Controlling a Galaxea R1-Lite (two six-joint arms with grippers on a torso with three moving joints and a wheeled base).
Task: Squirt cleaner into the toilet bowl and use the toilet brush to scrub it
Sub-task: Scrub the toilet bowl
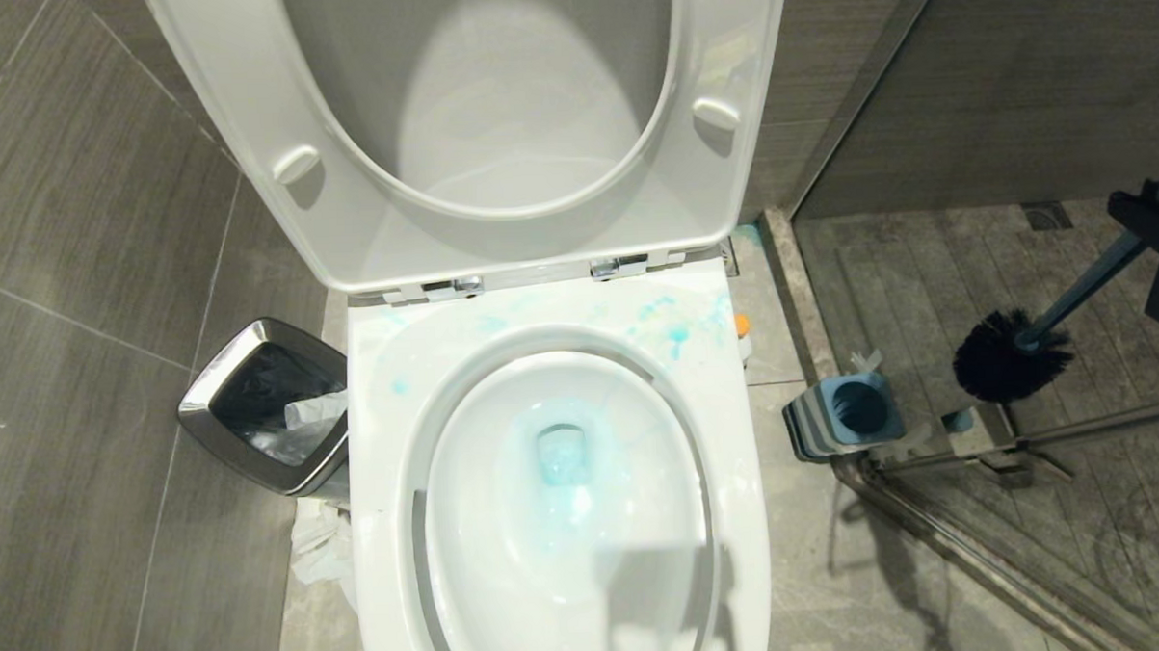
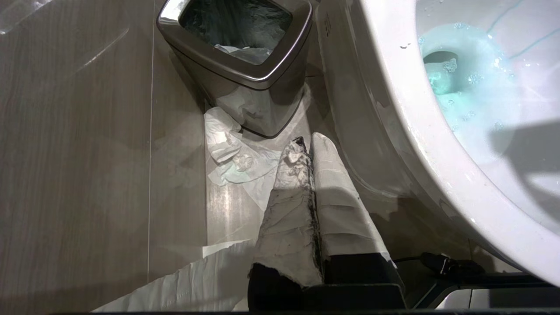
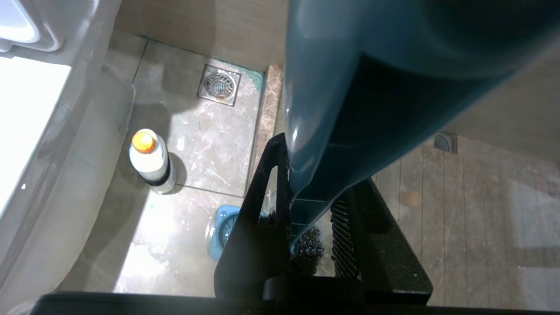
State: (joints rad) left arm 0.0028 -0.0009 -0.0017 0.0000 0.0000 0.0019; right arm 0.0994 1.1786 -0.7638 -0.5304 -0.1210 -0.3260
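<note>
Step in hand: I judge it to be carrying the toilet brush (image 1: 1028,344) across to the toilet bowl (image 1: 566,499); blue cleaner liquid lies in the basin, so the squirting looks done.
My right hand (image 3: 326,227): clamped on the brush's slate-blue handle, up at the right edge of the head view, the handle slanting down from it to the dark bristle head.
Brush head: in the air, above and just beside its holder (image 1: 848,414), clear of the socket, well apart from the bowl.
Cleaner bottle (image 3: 151,162): upright on the floor beside the toilet's right flank, orange cap on.
My left hand (image 2: 308,151): shut on nothing, wrapped fingers low by the toilet's left side, near the waste bin (image 2: 238,57). Parked.
How I do it well: I lift the bristles high enough to pass over the rim, swing left, then tip the head down into the blue pool.
Watch for: drips on the floor and the rim; catching the bottle or the raised seat (image 1: 476,127).
Grip: I keep it firm, as scrubbing will lever the long handle against my fingers.
</note>
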